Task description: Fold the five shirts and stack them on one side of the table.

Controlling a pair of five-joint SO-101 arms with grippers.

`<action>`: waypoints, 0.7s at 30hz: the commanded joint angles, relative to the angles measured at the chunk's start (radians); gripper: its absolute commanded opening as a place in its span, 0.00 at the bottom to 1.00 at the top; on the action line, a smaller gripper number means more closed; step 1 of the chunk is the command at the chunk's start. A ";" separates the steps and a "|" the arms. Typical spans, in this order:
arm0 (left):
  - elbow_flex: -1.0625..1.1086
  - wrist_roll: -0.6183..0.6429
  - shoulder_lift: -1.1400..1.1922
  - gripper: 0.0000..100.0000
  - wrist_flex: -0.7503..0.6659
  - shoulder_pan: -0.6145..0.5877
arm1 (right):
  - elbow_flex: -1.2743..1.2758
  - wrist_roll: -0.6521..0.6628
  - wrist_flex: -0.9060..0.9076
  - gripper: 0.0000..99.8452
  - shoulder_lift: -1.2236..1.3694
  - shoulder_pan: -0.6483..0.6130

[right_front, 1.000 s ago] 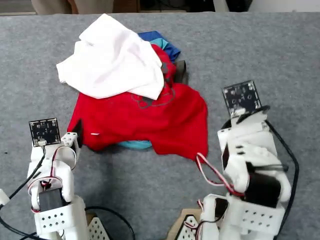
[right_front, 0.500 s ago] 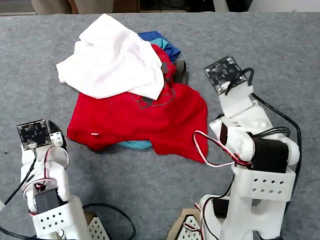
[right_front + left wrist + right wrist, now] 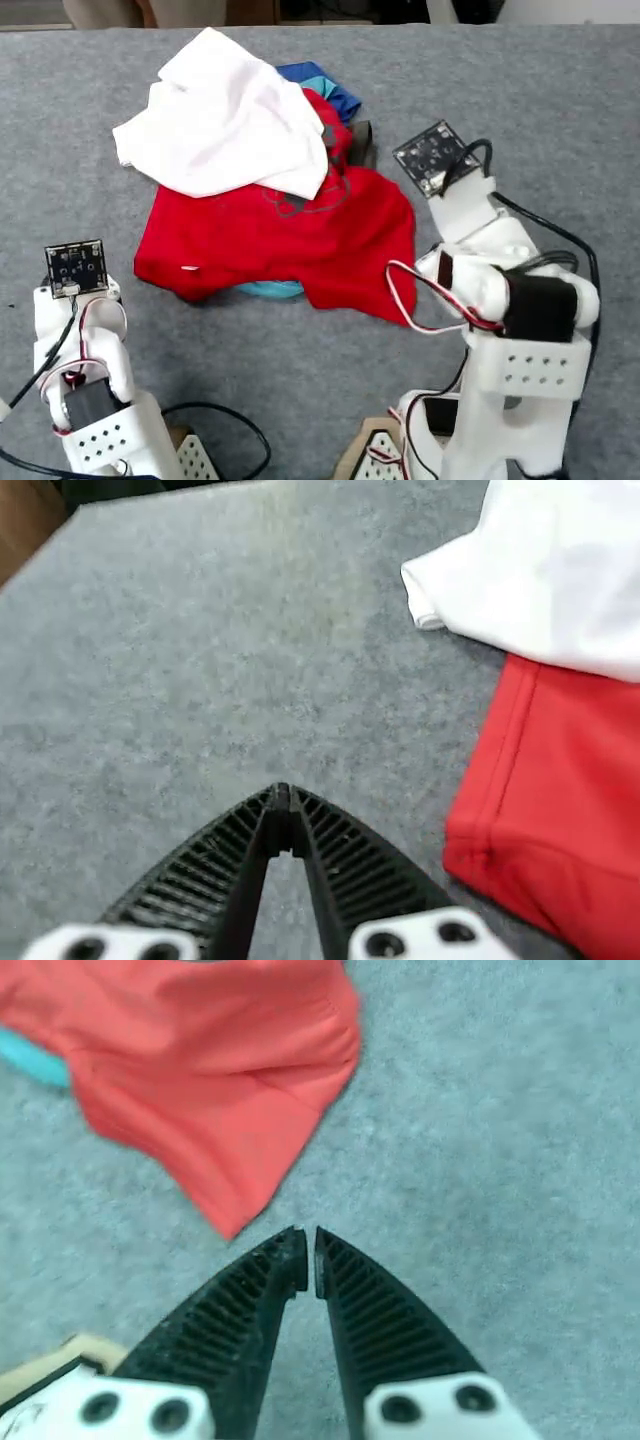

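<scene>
Though off the red shirt (image 3: 280, 240) — both jaws pressed together, right arm (image 3: 470, 215) nearer than before.

The five shirts lie unfolded in one loose heap on the grey table (image 3: 540, 90). A crumpled white shirt (image 3: 230, 120) sits on top at the far side, overlapping a red shirt (image 3: 290, 240) spread wide and wrinkled beneath it. A blue shirt (image 3: 330, 92) pokes out at the far edge, a turquoise shirt (image 3: 272, 290) shows under the red hem, and a dark garment (image 3: 362, 140) shows beside the blue.

high camera above table (image 3: 560, 90), both wrist cameras close beside red shirt (image 3: 280, 240)
</scene>
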 commanded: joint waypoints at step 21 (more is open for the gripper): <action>-0.601 0.164 0.173 0.02 0.539 -0.005 | -0.188 -0.071 0.143 0.04 0.351 -0.180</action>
